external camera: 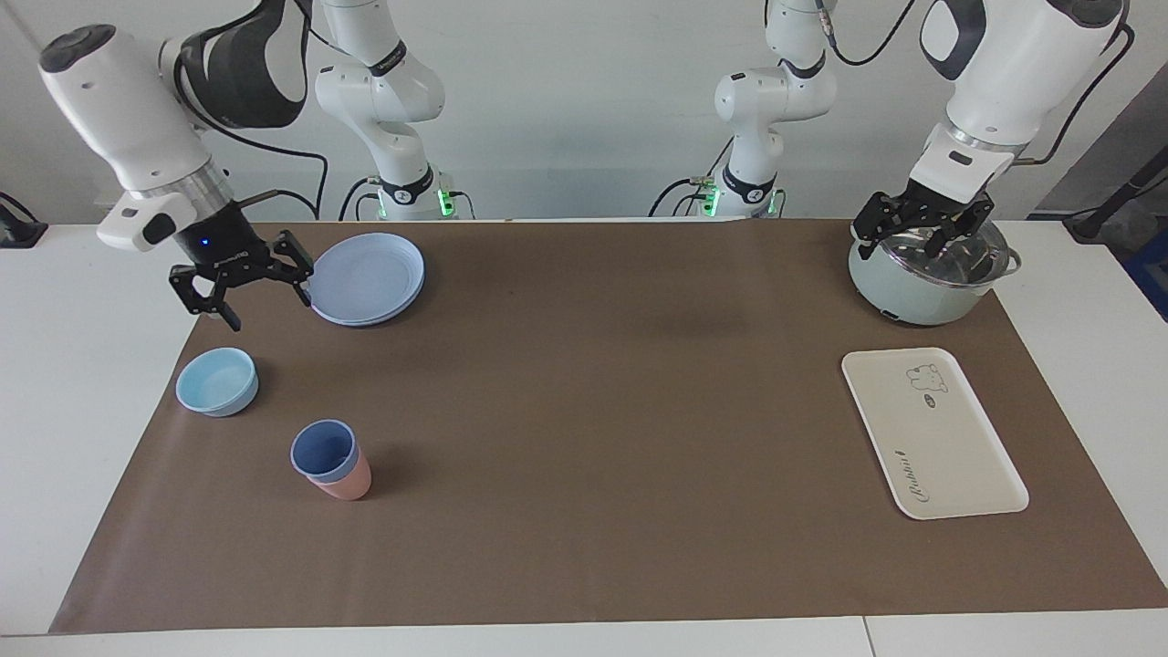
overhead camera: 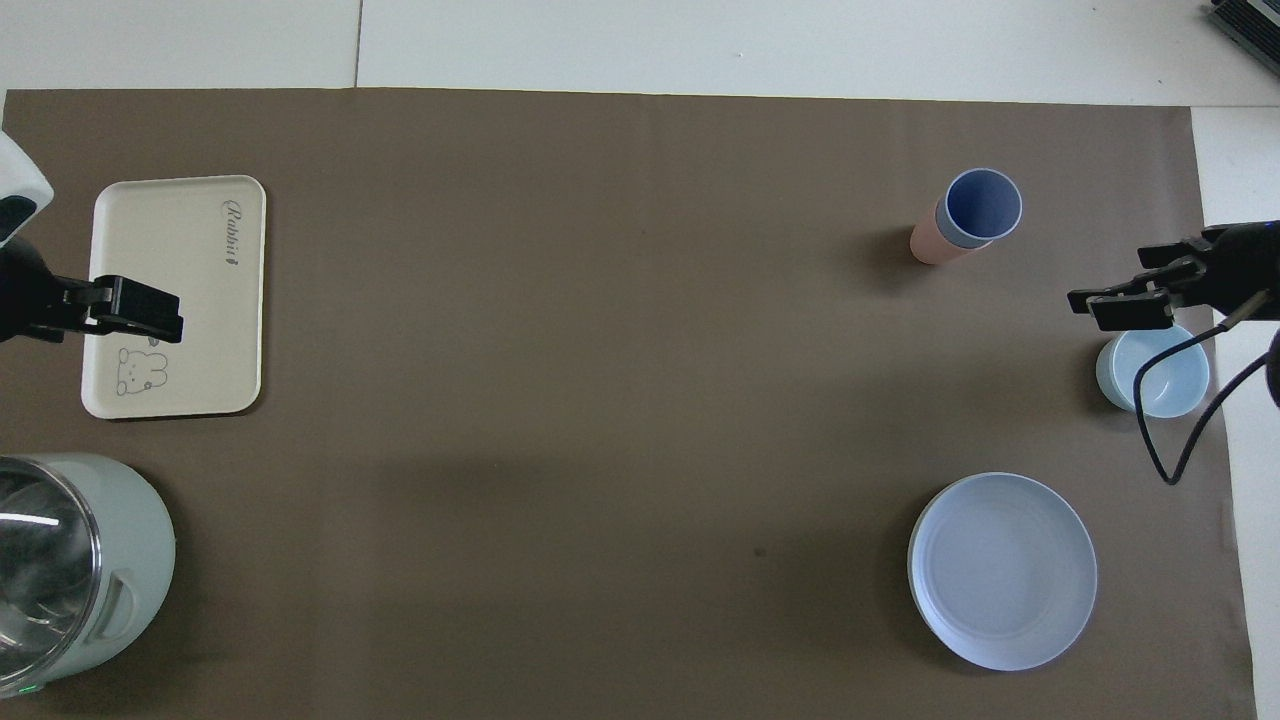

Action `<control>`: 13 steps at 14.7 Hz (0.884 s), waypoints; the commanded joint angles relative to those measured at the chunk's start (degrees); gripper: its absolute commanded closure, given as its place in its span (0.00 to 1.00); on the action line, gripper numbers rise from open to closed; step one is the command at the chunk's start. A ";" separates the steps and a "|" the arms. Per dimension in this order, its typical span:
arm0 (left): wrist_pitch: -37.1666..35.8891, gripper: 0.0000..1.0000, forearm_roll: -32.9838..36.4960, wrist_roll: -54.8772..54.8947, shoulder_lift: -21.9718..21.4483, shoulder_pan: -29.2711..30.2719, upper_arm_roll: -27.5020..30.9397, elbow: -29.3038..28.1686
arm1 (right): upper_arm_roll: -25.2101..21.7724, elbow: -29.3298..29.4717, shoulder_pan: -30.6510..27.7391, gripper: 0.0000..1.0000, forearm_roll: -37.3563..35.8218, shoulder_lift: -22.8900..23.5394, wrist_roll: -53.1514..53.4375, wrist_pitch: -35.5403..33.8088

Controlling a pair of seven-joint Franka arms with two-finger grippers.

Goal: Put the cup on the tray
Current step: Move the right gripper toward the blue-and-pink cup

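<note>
Plastic and light, the cup (external camera: 323, 452) sits nested in a pink cup (external camera: 345, 482) at the right arm's end, so pinch its rim with your spread, empty right claw (external camera: 242, 290).

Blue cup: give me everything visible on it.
The cup is a small periwinkle-blue tumbler, plastic by the look, with no handle. It stands upright and empty, nested inside a salmon-pink cup of like size, so only its rim and upper wall show. The pair sits on the brown mat toward the right arm's end, farther from the robots than the light-blue bowl. Neither hand touches it; the tray lies at the left arm's end.
</note>
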 commanded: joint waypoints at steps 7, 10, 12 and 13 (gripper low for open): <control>0.85 0.00 0.89 0.15 -1.85 0.42 -0.18 -2.10 | 0.55 -0.48 -4.18 0.00 33.88 13.37 -37.94 7.63; 0.68 0.00 0.89 0.15 -1.85 0.51 -0.18 -2.10 | 0.55 -0.39 -5.33 0.00 45.13 17.95 -50.15 6.75; 0.59 0.00 0.89 0.15 -1.85 0.51 -0.18 -2.10 | 0.55 -0.39 -5.33 0.00 47.70 18.92 -52.63 6.84; 0.68 0.00 0.89 0.15 -1.85 0.51 -0.18 -2.10 | 0.64 -0.39 -5.33 0.00 49.62 19.79 -54.03 6.75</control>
